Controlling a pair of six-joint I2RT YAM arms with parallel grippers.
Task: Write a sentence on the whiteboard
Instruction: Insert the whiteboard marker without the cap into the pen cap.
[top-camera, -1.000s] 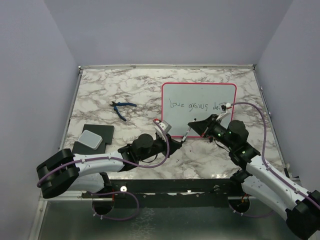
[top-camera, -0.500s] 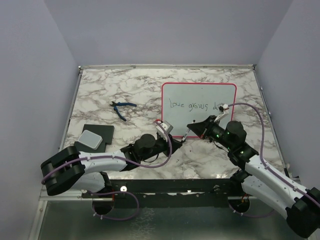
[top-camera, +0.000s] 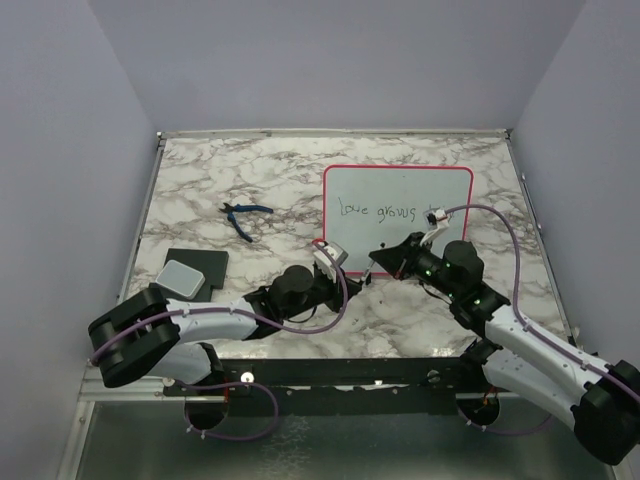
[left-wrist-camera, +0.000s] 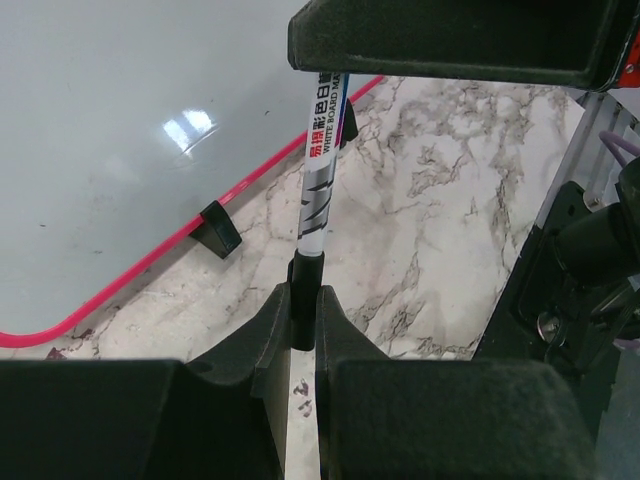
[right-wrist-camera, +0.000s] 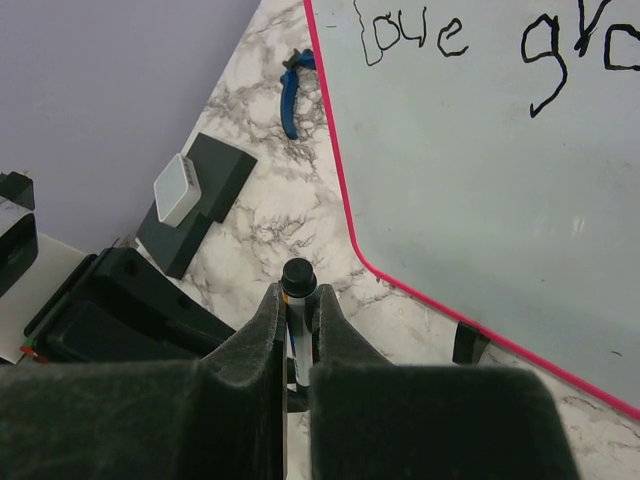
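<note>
Plain lavender walls (top-camera: 330, 60) at top and both sides; grey-veined white marble tabletop (top-camera: 200, 175) mid-frame; dull metal sheet (top-camera: 350, 452) along the bottom edge.

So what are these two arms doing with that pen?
Both arms hold one marker between them: the left end effector and the right end effector are each shut on an end of it, by the near edge of the whiteboard. The sentence reads "Love grows" plus a word the right arm hides. No one is writing just now.
</note>
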